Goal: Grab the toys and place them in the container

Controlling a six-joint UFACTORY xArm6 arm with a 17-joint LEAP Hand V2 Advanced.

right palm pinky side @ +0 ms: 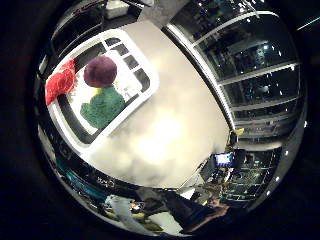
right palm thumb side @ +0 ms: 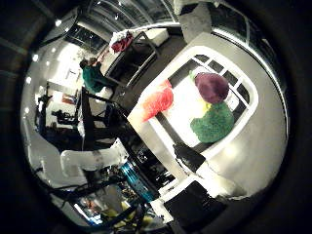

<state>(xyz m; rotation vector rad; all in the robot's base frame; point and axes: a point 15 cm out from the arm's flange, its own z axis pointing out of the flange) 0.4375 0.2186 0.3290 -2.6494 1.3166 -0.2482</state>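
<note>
Toys sit together in a white container (right palm pinky side: 145,75) with slotted walls, which rests on a pale surface (right palm pinky side: 170,130). Three toys can be counted: one purple round toy (right palm pinky side: 100,71), one green knitted toy (right palm pinky side: 103,107) just beside it and touching it, and one red toy (right palm pinky side: 59,84) draped over the container's rim on the side nearest the surface edge. A small yellow patch (right palm pinky side: 98,91) shows between the purple and green toys; whether it is a separate toy cannot be told. The container lies close to one edge of the surface, with its red-toy side almost at that edge. Beyond the container's other sides, the surface stretches wide and bare toward its far edge. Only a dark finger (right palm thumb side: 190,157) of the hand shows, over the container's rim, so whether the hand is open or closed cannot be told.
</note>
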